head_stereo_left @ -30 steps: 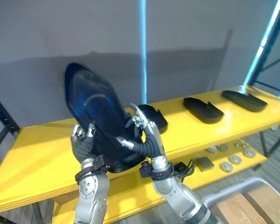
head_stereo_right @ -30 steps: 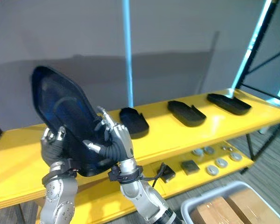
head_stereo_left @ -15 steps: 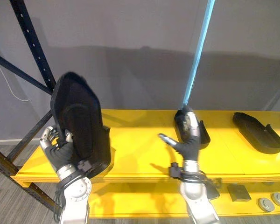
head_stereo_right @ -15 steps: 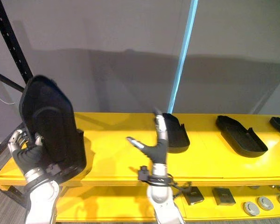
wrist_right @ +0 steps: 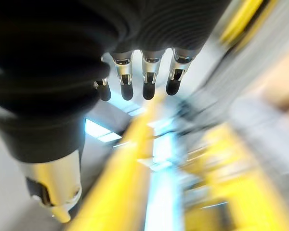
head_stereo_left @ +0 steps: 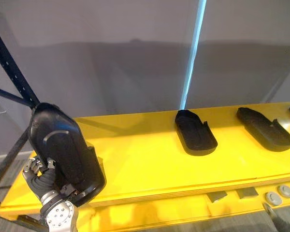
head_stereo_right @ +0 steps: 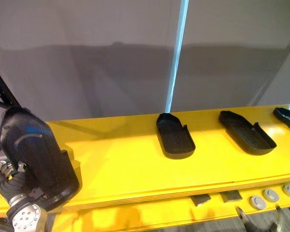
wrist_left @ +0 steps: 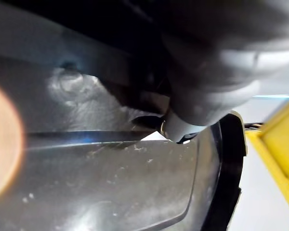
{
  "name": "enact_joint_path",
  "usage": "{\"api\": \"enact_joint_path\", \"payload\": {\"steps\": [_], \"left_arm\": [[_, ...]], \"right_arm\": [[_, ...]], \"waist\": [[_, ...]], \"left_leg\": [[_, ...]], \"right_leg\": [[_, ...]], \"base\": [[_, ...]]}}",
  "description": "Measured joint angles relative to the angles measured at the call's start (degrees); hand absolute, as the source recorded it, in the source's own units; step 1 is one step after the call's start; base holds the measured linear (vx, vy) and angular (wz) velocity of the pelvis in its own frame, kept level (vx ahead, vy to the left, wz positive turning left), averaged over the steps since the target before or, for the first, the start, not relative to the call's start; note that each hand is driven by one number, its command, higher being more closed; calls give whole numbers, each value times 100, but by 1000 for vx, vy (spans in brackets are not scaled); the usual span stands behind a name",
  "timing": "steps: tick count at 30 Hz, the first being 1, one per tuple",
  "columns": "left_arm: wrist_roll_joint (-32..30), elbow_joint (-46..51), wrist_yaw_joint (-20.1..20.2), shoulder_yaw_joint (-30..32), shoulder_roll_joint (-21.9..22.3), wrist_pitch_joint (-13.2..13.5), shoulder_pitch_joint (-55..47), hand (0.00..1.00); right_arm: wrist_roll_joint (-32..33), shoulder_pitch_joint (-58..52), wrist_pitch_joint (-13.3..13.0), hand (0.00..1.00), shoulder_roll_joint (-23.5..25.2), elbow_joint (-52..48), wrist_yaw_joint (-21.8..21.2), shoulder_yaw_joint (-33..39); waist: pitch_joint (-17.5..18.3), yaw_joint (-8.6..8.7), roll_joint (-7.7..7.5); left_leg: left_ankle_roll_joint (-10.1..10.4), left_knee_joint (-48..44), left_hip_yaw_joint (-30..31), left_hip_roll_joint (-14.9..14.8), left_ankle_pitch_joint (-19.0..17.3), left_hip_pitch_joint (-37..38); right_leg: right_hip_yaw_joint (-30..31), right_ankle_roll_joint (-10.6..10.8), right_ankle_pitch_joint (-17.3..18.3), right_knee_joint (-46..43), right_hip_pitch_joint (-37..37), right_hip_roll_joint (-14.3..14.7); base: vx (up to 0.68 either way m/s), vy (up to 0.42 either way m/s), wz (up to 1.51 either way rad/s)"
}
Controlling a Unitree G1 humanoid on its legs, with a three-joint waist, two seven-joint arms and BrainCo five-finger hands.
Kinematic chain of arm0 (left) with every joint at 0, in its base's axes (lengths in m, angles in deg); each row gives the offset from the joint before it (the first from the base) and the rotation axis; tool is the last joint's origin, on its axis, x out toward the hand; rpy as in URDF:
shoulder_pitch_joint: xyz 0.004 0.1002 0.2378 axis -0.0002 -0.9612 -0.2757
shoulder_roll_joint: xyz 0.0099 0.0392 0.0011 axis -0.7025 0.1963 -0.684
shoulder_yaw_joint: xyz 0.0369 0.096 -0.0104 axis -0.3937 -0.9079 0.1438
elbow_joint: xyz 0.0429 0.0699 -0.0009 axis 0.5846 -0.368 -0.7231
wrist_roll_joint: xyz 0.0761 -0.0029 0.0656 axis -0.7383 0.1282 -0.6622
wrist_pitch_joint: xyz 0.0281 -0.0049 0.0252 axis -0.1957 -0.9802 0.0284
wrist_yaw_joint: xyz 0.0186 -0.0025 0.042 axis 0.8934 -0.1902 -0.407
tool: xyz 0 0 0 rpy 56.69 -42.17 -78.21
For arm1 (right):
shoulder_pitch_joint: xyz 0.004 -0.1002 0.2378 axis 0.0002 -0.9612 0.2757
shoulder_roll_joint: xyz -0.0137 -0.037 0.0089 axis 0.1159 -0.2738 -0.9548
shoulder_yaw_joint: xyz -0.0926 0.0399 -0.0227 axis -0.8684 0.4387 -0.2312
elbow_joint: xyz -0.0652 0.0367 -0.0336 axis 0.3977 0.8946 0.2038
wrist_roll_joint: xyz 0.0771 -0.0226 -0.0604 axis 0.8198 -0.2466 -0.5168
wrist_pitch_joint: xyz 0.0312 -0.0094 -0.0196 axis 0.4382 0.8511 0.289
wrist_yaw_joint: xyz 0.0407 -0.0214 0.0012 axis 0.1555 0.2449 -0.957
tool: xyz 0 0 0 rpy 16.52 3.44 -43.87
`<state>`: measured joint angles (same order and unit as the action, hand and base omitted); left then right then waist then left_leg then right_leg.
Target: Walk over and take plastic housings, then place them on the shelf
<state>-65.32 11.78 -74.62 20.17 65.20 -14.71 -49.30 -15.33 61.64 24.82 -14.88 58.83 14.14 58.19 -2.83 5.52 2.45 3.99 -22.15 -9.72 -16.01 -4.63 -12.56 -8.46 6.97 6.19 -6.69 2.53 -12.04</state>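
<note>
A long yellow shelf (head_stereo_left: pixel 150 164) runs left to right in front of me. At its near left end I hold a black plastic housing (head_stereo_left: pixel 65 154) upright, with my left hand (head_stereo_left: pixel 41 178) curled round its edge. I judge it not yet set down. Three placed housings (head_stereo_left: pixel 195 137) (head_stereo_left: pixel 266 128) already lie flat further right. My right hand (wrist_right: pixel 126 79) hangs empty, fingers straight.

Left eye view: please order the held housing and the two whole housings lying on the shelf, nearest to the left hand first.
1. Held housing, in the left hand, at the shelf's left end.
2. Middle housing, below the blue post.
3. Right housing, farther right.
</note>
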Motion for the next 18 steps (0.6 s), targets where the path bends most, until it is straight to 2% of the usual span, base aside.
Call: {"api": "enact_joint_path", "payload": {"steps": [1,2,3,5,7,9,11,13,15,18], "left_arm": [[1008,-816,576,-356,-1132,86,463,100],[1162,-816,723,-447,-1250,89,521,100],[1204,-817,794,-515,-1323,89,555,100],[1300,-832,978,-564,-1365,93,595,100],[1460,-1000,1104,-582,-1444,100,658,100],[2059,-1620,1526,-839,-2000,24,1110,100],[2279,-1906,1688,-987,-2338,-17,1428,100],[2533,-2199,1968,-1179,-2472,-76,1801,100],[2621,-2307,2126,-1405,-2700,-107,1964,100],[2773,-2702,2163,-1824,-3131,-159,2370,100]], "right_arm": [[500,172,502,0,366,2375,-387,90],[586,252,600,0,371,2524,-575,82],[595,308,621,0,371,2571,-651,82],[682,470,623,0,324,2602,-801,76],[682,612,617,0,193,2853,-943,14],[635,697,625,0,100,3358,-1502,-319],[520,772,642,0,101,3506,-1712,-493],[269,850,636,0,-114,3513,-1917,-741],[175,846,632,0,-255,3493,-2045,-981],[184,852,593,0,-303,3415,-2148,-1227]], "waist": [[142,26,-294],[118,-28,-254],[115,-24,-252],[100,-42,-263],[62,-134,-236],[-122,-127,-225],[-287,-78,-281],[-498,-22,-46],[-516,-10,-2],[-599,-9,-61]], "left_leg": [[275,187,382,982,-375,197],[216,304,340,1035,-337,257],[194,351,336,1076,-320,265],[170,589,209,1060,-221,323],[226,1032,30,1003,-26,421],[359,1765,49,848,523,569],[353,2036,68,758,780,567],[313,2481,86,619,1095,568],[315,2686,78,554,1221,581],[390,2707,80,536,1281,523]], "right_leg": [[67,371,-154,-105,136,-746],[157,334,-217,-159,109,-790],[166,367,-237,-185,77,-802],[229,387,-250,-226,-98,-794],[380,362,-262,-457,-438,-712],[733,250,-222,-440,-709,-414],[684,249,-207,-138,-675,-305],[607,273,-271,74,-768,-132],[603,286,-279,74,-864,-53],[599,291,-304,134,-901,-34]], "base": [[189,848,54],[151,770,56],[-39,161,-4],[-86,40,-28],[-98,-34,-52],[-71,-112,-20],[-84,-182,-3],[-97,-142,-3],[-19,-22,0],[0,0,0]]}}
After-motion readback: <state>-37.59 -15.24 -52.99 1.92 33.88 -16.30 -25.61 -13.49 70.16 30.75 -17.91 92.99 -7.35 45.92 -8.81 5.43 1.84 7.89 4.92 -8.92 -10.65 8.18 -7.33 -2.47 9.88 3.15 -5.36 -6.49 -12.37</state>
